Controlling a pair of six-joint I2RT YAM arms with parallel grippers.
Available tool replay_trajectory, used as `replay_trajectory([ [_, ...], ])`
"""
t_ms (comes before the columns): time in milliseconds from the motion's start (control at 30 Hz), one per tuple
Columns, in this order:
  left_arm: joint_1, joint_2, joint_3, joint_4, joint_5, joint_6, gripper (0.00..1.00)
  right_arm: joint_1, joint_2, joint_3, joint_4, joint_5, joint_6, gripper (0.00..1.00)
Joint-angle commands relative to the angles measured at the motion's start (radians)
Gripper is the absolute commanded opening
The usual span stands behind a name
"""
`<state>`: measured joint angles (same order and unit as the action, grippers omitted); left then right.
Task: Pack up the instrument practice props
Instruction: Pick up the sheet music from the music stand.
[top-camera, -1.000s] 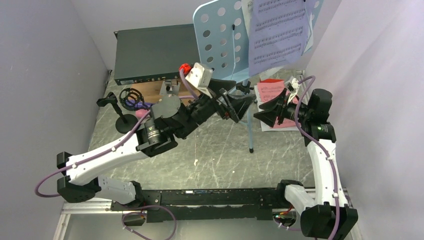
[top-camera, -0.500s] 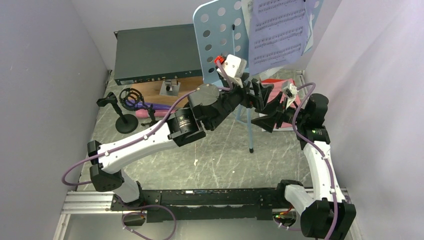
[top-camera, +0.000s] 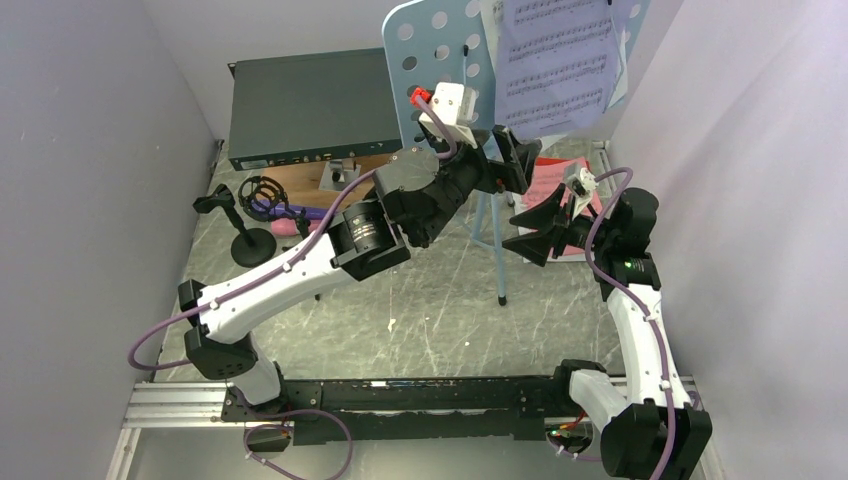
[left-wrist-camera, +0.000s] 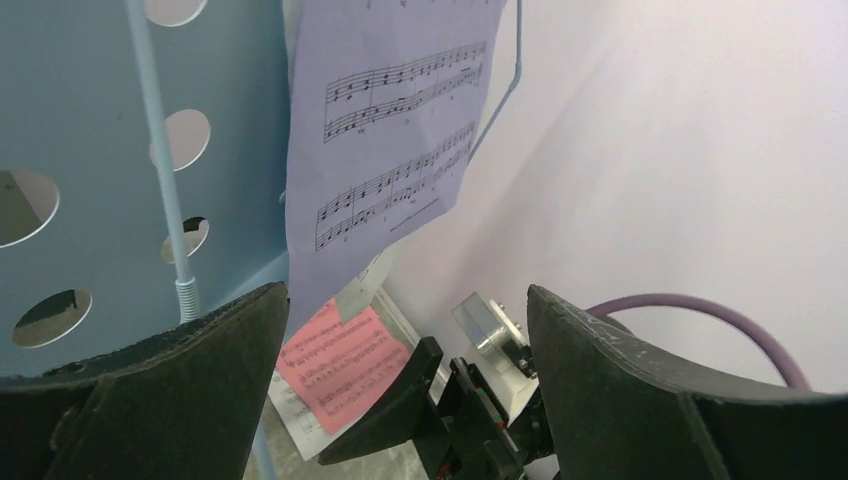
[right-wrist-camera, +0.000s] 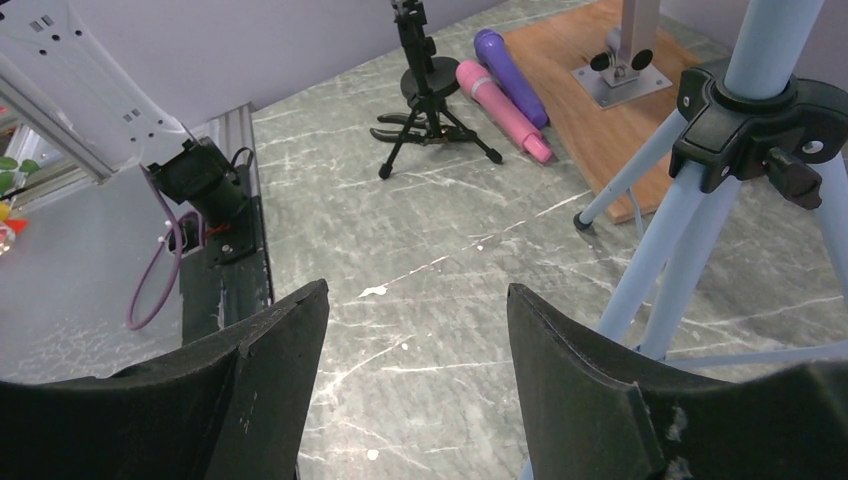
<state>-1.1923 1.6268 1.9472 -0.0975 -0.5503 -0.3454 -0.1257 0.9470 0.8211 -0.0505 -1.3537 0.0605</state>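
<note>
The light-blue perforated music tripod (top-camera: 440, 60) stands at the back, with a lavender music sheet (top-camera: 555, 60) on its desk. A red sheet (top-camera: 548, 180) lies on a white sheet by the right wall. My left gripper (top-camera: 515, 160) is open and empty, raised just under the desk's lower edge; its wrist view shows the lavender sheet (left-wrist-camera: 390, 130) and the red sheet (left-wrist-camera: 345, 355). My right gripper (top-camera: 522, 230) is open and empty, low beside the tripod's legs (right-wrist-camera: 690, 250). The purple (right-wrist-camera: 505, 60) and pink (right-wrist-camera: 500, 100) microphones lie by the black tripod holder (right-wrist-camera: 430, 135). A round-base holder (top-camera: 252, 243) stands at the left.
A dark green rack box (top-camera: 310, 105) lies at the back left. A brown wooden board (top-camera: 310, 180) with a metal bracket (top-camera: 337, 178) lies in front of it. Walls close in on both sides. The arms' rail (top-camera: 400, 395) runs along the near edge.
My left arm has shifted a little towards the back, at about the same height. My right gripper has shifted slightly towards the tripod's legs.
</note>
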Motion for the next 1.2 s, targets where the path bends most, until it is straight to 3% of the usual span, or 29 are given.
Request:
replay_trajectory([
  [0, 0.011, 0.011, 0.069, -0.064, -0.091, -0.120, 0.92, 0.003, -0.016, -0.006, 0.058, -0.021, -0.001, 0.69],
  [300, 0.012, 0.031, 0.088, -0.032, -0.087, -0.125, 0.84, 0.003, -0.016, -0.010, 0.067, -0.019, 0.011, 0.69],
  [700, 0.006, 0.139, 0.220, -0.079, -0.255, -0.035, 0.85, 0.005, -0.016, -0.007, 0.066, -0.017, 0.015, 0.69],
  [900, -0.023, 0.165, 0.212, 0.032, -0.323, 0.106, 0.85, 0.008, -0.015, -0.007, 0.065, -0.015, 0.016, 0.69],
  [1167, -0.099, 0.231, 0.234, 0.288, -0.447, 0.469, 0.87, 0.009, -0.011, -0.006, 0.064, -0.010, 0.016, 0.69],
])
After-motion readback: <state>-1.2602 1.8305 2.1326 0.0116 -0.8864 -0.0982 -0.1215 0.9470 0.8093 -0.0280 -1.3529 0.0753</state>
